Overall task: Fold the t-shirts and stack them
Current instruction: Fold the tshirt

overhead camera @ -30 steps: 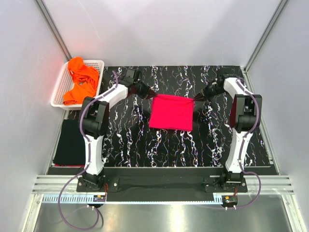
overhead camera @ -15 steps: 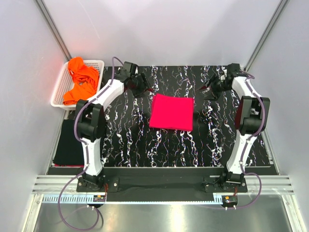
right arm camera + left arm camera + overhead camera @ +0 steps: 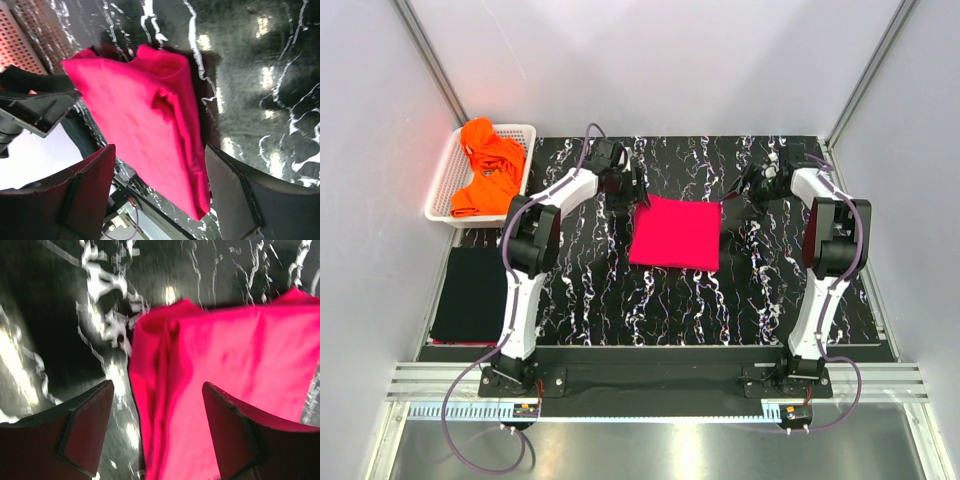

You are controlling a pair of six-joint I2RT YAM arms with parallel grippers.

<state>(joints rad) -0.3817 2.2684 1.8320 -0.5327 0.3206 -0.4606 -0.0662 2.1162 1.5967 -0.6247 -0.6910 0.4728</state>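
A hot pink t-shirt [image 3: 675, 232] lies folded into a square in the middle of the black mat [image 3: 740, 300]. My left gripper [image 3: 630, 190] hovers open just off its far left corner. In the left wrist view the pink t-shirt [image 3: 235, 355] fills the gap of the left gripper [image 3: 157, 385], whose fingers [image 3: 75, 430] touch nothing. My right gripper [image 3: 750, 188] stands open by the far right corner. The right wrist view shows the pink t-shirt [image 3: 145, 105] below the right gripper [image 3: 160, 147]. Orange t-shirts [image 3: 485, 165] sit bunched in the basket. A black t-shirt [image 3: 470, 295] lies folded flat on the near left corner of the mat.
The white lattice basket [image 3: 445, 185] stands at the far left corner, and its wall [image 3: 30, 30] also shows in the right wrist view. Grey walls close in the left, right and far sides. The arms' bases sit on a rail [image 3: 650, 380] at the near edge.
Both grippers let go of the pink t-shirt's far corners and opened. They swung outward, then came back close to those corners. The shirt stayed flat in place.
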